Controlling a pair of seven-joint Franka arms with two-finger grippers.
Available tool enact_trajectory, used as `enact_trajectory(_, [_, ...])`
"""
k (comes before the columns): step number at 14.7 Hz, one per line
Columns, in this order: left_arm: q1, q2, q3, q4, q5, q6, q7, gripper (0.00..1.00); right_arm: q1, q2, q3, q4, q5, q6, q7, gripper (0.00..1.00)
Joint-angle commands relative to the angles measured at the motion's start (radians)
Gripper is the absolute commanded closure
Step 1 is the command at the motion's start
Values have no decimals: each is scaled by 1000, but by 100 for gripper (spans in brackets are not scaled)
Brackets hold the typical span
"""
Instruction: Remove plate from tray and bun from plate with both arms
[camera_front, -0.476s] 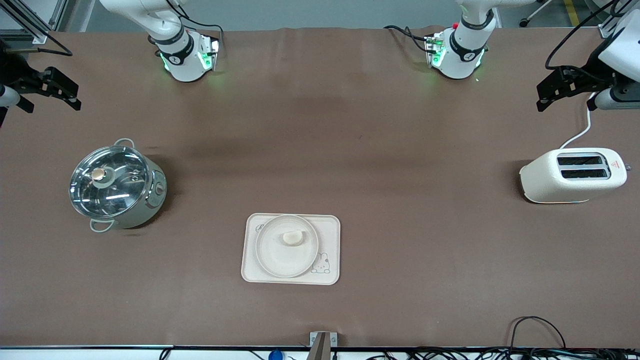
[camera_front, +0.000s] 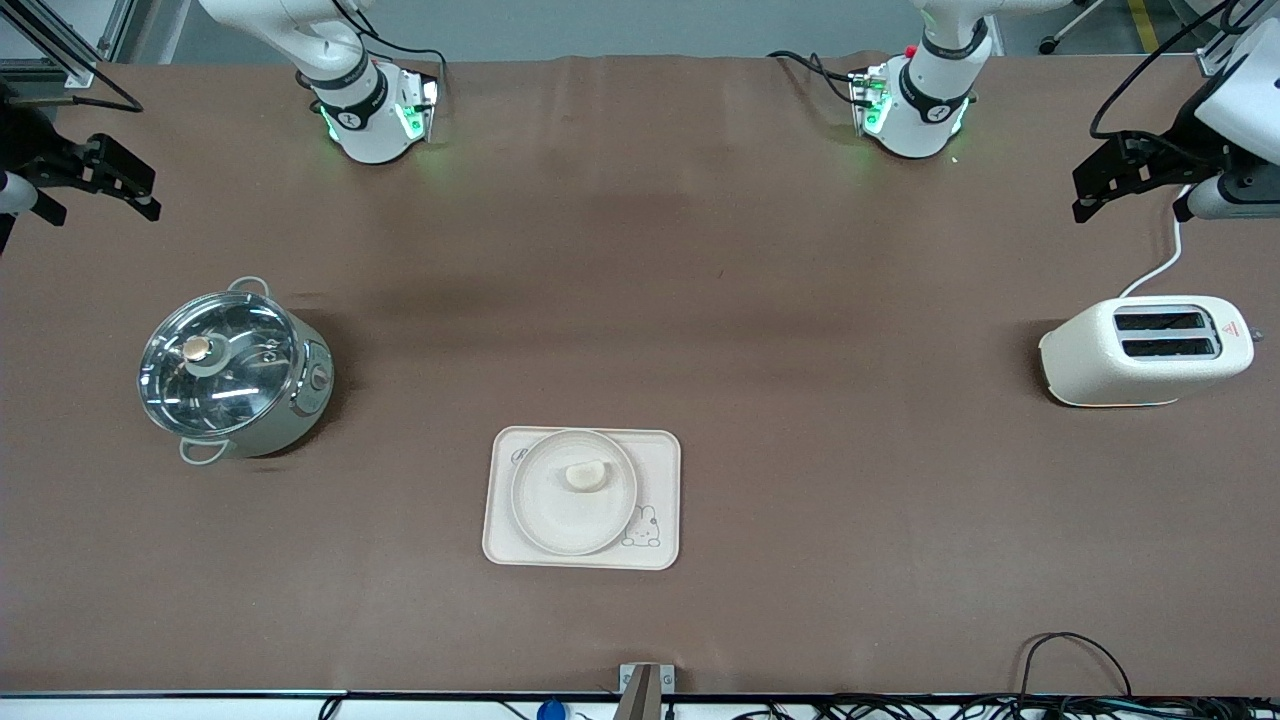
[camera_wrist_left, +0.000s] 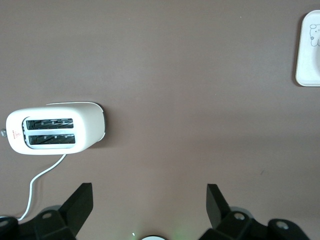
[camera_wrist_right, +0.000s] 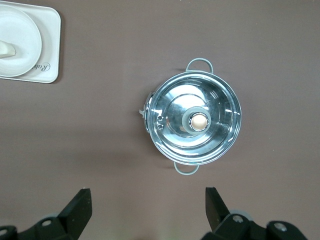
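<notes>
High front view facing arms, wrist views downward, sharing tray (camera_front: 660, 445)

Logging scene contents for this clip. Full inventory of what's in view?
tray: one, cream, rectangular with a rabbit drawing, on the table nearest the front camera, midway between the two ends.
plate: one, cream-beige, round, on the tray.
bun: one, pale cream-white, on the plate.
pot: one, pale green with a glass lid on, toward the right arm's end of the table.
toaster: one, cream-white, two slots, white cord, toward the left arm's end.
table: one, brown cover.
left gripper: one, black, open, empty, up in the air above the toaster's end of the table; arm waits.
right gripper: one, black, open, empty, up in the air above the pot's end; arm waits.
</notes>
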Motion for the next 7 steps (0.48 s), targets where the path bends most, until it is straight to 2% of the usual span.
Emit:
enact_trajectory(1, [-33, 116, -5, 75, 4, 0, -9, 0, 10, -12, 0, -9, 41, 12, 1, 0])
enact_trajectory(4, [-127, 258, -13, 92, 5, 153, -36, 0, 41, 46, 0, -10, 49, 49, 3, 0])
enact_trajectory(7, [-229, 410, -15, 92, 2, 356, -125, 0, 43, 59, 0, -12, 50, 74, 3, 0])
